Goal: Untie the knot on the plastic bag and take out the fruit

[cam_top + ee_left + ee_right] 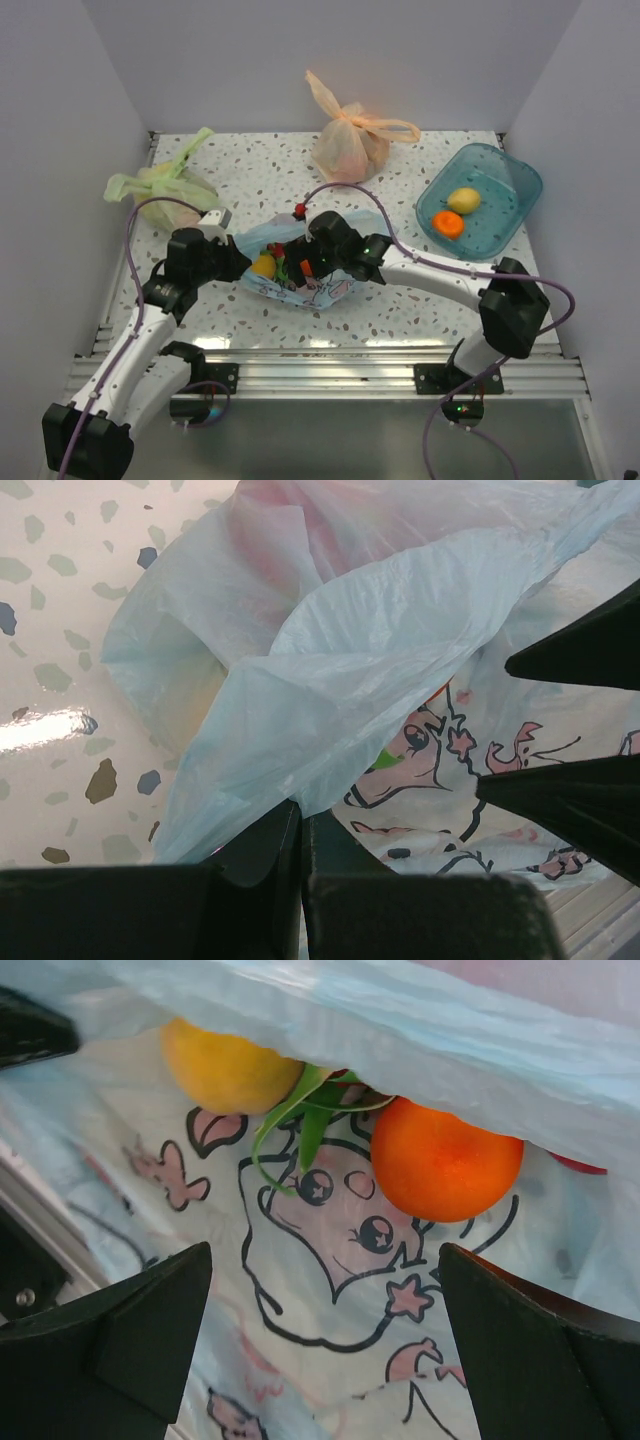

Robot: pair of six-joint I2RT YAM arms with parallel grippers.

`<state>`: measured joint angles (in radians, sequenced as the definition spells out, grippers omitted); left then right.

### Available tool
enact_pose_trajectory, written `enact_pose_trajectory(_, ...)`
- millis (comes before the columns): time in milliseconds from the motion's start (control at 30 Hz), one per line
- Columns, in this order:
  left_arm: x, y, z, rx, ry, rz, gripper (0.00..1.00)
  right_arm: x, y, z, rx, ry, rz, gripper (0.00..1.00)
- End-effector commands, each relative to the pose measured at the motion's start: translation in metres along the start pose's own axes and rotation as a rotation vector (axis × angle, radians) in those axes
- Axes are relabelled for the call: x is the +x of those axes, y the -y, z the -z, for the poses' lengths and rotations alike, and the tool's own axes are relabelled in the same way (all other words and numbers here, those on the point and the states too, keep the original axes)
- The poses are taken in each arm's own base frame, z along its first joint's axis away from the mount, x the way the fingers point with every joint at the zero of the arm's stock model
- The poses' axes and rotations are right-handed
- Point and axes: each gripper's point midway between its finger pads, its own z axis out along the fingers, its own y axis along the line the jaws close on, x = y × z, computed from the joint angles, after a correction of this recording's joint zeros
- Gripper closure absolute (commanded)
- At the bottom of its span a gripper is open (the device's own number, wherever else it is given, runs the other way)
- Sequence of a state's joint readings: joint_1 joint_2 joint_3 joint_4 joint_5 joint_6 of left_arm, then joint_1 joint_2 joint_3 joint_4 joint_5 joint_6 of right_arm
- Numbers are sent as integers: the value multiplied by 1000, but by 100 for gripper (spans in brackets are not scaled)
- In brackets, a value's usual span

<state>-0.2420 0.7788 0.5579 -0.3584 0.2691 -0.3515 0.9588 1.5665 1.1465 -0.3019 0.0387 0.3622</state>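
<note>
The light blue plastic bag (318,290) with a pink cartoon print lies open at the table's middle; no knot shows. My left gripper (243,263) is shut on the bag's upper film (380,660) at its left rim, its tips (299,812) pressed together on it. My right gripper (306,258) is open inside the bag's mouth, its fingers (120,1340) spread over the printed lower film. Ahead of it lie an orange fruit (440,1160), a yellow fruit (225,1065) and green leaves (300,1125). A red fruit (580,1165) peeks out at the right.
A teal tray (510,185) at the right holds a yellow fruit (463,200) and an orange fruit (448,225). A knotted green bag (165,190) sits at the back left, a knotted orange bag (350,140) at the back middle. White walls enclose the table.
</note>
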Motion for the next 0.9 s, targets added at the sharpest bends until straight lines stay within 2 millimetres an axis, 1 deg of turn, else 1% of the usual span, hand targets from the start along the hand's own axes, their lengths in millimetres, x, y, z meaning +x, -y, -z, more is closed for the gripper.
enact_pose_trajectory(0, -7, 1, -4, 21, 28, -19, 96, -32, 0, -20, 18, 168, -167, 1)
enact_pose_trajectory(33, -7, 1, -3, 21, 30, -19, 96, -30, 4, -24, 44, 171, -206, 1)
enact_pose_trajectory(100, -8, 2, -3, 21, 34, -21, 96, -27, 19, -35, 112, 187, -252, 2)
enact_pose_trajectory(133, -8, 1, -3, 19, 37, -21, 96, -25, 23, -39, 127, 194, -298, 2)
enact_pose_trajectory(167, -9, 2, -2, 20, 39, -20, 96, -19, 31, -42, 152, 191, -323, 2)
enact_pose_trajectory(233, -9, 1, -2, 17, 40, -20, 96, -19, 45, -47, 186, 214, -385, 2)
enact_pose_trajectory(267, -8, 2, -2, 19, 39, -21, 96, -11, 50, -49, 201, 201, -397, 2)
enact_pose_trajectory(300, -8, 1, -2, 19, 38, -20, 96, -17, 53, -52, 188, 227, -414, 2)
enact_pose_trajectory(400, -8, 2, -3, 22, 36, -21, 96, -8, 64, -62, 227, 205, -429, 2)
enact_pose_trajectory(467, -9, 2, -2, 23, 40, -22, 96, -7, 64, -67, 225, 195, -431, 2)
enact_pose_trajectory(567, -10, 2, -2, 21, 45, -23, 96, -2, 65, -81, 222, 170, -419, 2)
enact_pose_trajectory(633, -9, 2, -2, 22, 43, -23, 96, 1, 66, -87, 226, 161, -408, 4)
enact_pose_trajectory(667, -9, 2, -2, 21, 42, -22, 96, 1, 67, -88, 229, 162, -403, 6)
enact_pose_trajectory(733, -9, 2, -2, 22, 42, -21, 96, 2, 68, -86, 230, 159, -389, 17)
enact_pose_trajectory(767, -9, 2, -2, 22, 43, -23, 96, 0, 66, -83, 223, 167, -383, 23)
enact_pose_trajectory(800, -9, 2, -2, 21, 44, -21, 96, -3, 66, -79, 221, 174, -376, 32)
enact_pose_trajectory(867, -10, 2, -1, 22, 47, -24, 96, -5, 65, -71, 216, 175, -339, 41)
